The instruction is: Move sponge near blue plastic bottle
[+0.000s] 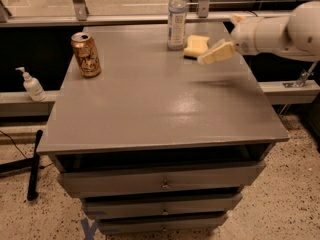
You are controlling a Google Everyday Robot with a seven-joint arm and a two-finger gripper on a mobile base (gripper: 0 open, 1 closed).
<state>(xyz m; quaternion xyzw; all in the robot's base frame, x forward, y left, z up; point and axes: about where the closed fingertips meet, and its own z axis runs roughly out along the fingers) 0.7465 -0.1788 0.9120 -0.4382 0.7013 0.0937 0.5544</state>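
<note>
The sponge (196, 45) lies flat just right of the bottle (177, 17), its long axis slanting toward the far right. The gripper (228, 36) hangs open beside it.

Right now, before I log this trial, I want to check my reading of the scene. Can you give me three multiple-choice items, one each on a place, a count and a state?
1. Where on the table does the sponge lie?
A) beside the blue plastic bottle
B) at the front edge
C) in the near left corner

2. How many things rest on the table top?
A) one
B) three
C) five

3. How is the gripper?
A) shut on the sponge
B) open, holding nothing
C) shut on the bottle

Answers:
1 A: the sponge lies by the bottle's base.
2 B: can, bottle and sponge.
3 B: its fingers are spread with nothing between them, at the picture's right of the sponge.
</note>
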